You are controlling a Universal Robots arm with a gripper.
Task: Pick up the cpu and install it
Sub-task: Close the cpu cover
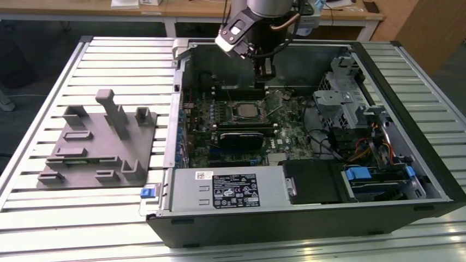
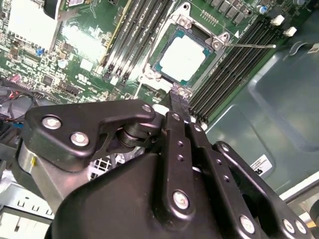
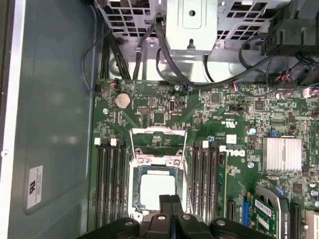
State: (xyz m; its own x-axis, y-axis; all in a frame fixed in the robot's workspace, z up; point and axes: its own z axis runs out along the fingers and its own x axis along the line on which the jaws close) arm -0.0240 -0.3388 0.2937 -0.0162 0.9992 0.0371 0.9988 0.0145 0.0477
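Now, inside the open computer case (image 1: 306, 221) the cpu (image 3: 155, 191) lies flat in the motherboard socket (image 3: 133, 189), whose metal frame (image 3: 158, 135) is flipped open. The gripper (image 3: 170, 200), its fingers pressed together and holding nothing, hangs over the socket's rim between memory slots (image 3: 108, 184). A grey tray (image 1: 87, 158) sits on the bench (image 1: 73, 229), right beside the case.

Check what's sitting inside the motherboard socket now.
The cpu lies in the socket, silver top showing. The shut gripper covers one edge in the first wrist view; whatever lies underneath the cpu is hidden.
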